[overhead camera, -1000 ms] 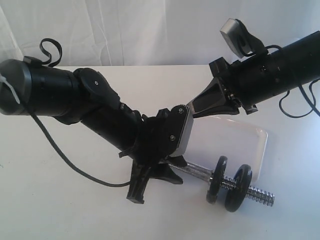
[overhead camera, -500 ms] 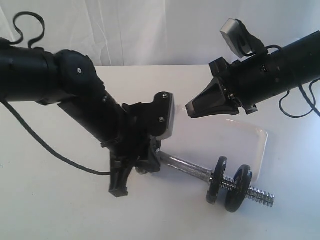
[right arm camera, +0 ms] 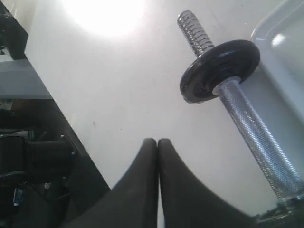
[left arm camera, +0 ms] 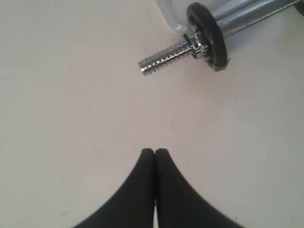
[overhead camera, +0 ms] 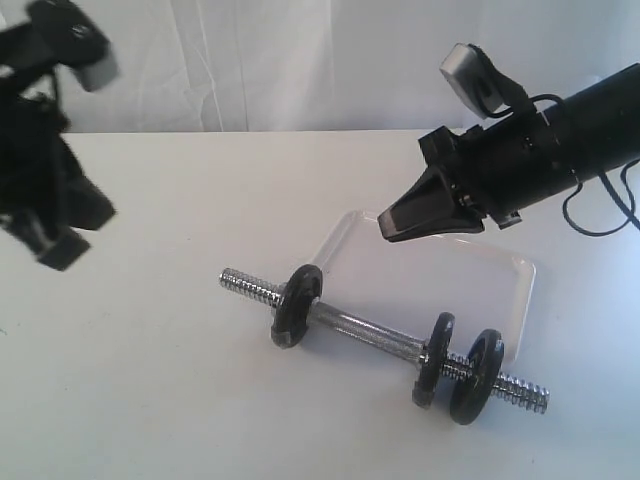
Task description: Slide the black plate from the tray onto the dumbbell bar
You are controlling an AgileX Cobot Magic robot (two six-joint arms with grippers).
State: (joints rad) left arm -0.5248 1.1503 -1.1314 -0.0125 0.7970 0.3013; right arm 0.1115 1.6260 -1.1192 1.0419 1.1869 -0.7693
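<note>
Left pincer (left arm camera: 155, 151), right pincer (right arm camera: 157, 141): closed, empty.

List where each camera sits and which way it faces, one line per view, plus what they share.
Exterior: off the arms, looking down across the table at the dumbbell bar and tray; the blurred left arm and right gripper show.
Left wrist: looking down past the shut left gripper at the bar's threaded end and the black plate.
Right wrist: looking down past the shut right gripper at the same plate and bar.
Shared: all three show that plate on the bar.
</note>
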